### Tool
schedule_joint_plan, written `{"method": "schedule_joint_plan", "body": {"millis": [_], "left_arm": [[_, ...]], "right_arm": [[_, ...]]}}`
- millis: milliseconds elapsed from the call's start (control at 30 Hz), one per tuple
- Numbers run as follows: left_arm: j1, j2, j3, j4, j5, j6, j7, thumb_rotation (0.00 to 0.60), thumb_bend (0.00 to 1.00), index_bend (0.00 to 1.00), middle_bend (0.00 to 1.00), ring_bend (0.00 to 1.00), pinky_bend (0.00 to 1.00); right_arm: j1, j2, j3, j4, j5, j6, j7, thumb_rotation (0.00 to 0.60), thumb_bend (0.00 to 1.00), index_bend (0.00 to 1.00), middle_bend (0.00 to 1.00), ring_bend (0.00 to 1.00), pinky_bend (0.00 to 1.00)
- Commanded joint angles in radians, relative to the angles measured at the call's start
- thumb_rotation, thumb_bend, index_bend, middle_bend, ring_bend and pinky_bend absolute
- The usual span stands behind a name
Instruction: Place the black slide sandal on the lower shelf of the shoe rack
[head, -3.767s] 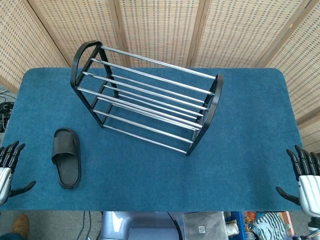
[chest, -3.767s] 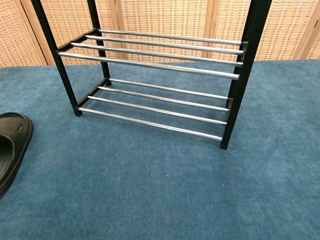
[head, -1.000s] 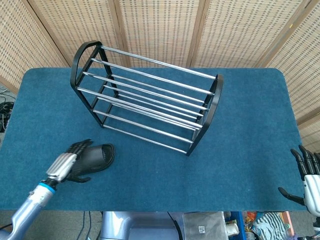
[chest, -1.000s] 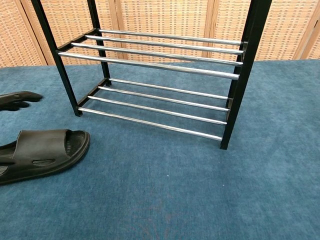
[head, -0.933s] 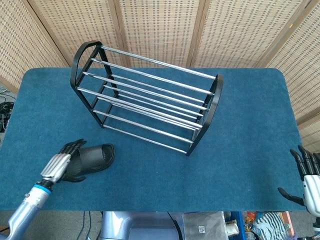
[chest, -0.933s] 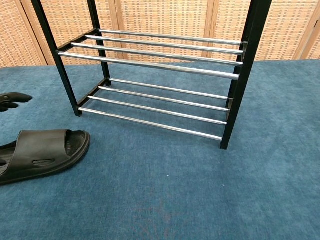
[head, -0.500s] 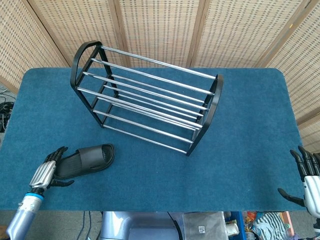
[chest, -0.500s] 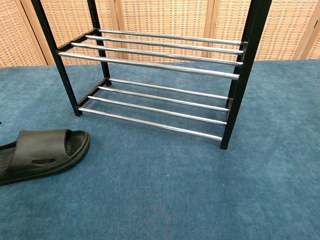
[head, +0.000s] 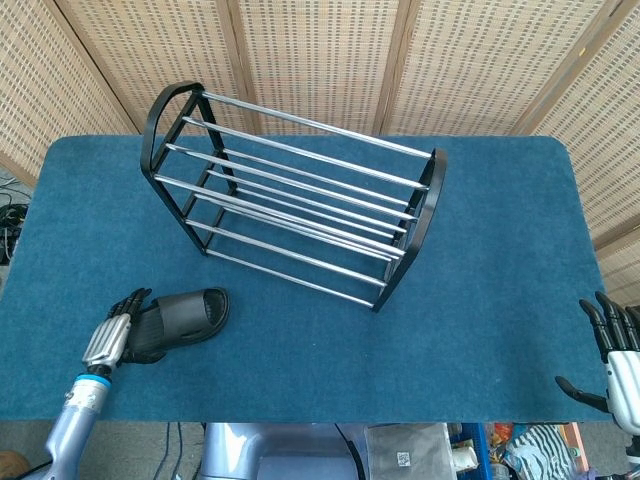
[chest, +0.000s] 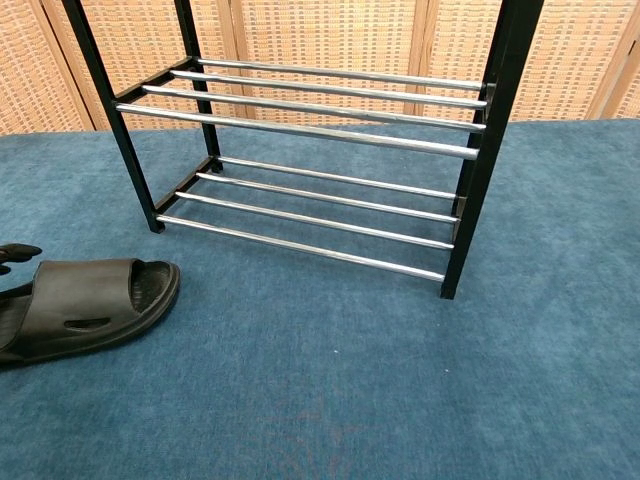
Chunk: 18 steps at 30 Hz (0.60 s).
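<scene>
We see the black slide sandal (head: 180, 317) lying on the table (head: 480, 300), near the shoe rack (head: 290, 195). Our left hand (head: 118, 335) is at its heel; our right hand (head: 612, 350) hangs empty, fingers spread.

Head view: high above, looking steeply down over the whole blue table (head: 480, 300), shoe rack (head: 290, 205) far and central. Chest view: low, close, facing level into rack (chest: 320, 180). Shared: rack front, black slide sandal (head: 185, 315) (chest: 85, 305).

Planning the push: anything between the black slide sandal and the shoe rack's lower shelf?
Only bare blue carpet between black slide sandal and lower chrome-bar shelf, chest view.
</scene>
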Motion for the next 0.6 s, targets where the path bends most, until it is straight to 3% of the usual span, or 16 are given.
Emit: {"method": "schedule_joint_plan", "body": {"millis": [33,267,433,500,600], "left_arm": [[-0.016,-0.028,-0.008,0.008,-0.047,-0.012,0.055,0.600,0.15,0.00,0.00,0.00,0.00],[-0.019,-0.077,-0.012,0.039,-0.070,0.011,0.102,0.600,0.15,0.00,0.00,0.00,0.01],[-0.016,-0.107,-0.021,0.061,-0.075,0.030,0.105,0.600,0.16,0.00,0.01,0.00,0.15],[-0.017,-0.118,-0.022,0.071,-0.078,0.027,0.109,0.600,0.22,0.02,0.10,0.07,0.27],[-0.017,-0.125,-0.022,0.078,-0.070,0.024,0.098,0.600,0.39,0.18,0.28,0.23,0.41]], "right_arm": [[0.000,0.000,0.001,0.000,0.003,0.001,0.000,0.600,0.00,0.00,0.00,0.00,0.00],[0.000,0.002,0.003,0.001,0.007,0.000,0.008,0.600,0.00,0.00,0.00,0.00,0.00],[0.001,0.003,0.001,0.000,0.004,-0.001,0.009,0.600,0.00,0.00,0.00,0.00,0.00],[0.001,0.004,0.001,0.001,0.004,-0.002,0.010,0.600,0.00,0.00,0.00,0.00,0.00],[0.000,0.004,0.001,0.001,0.003,0.000,0.012,0.600,0.00,0.00,0.00,0.00,0.00]]}}
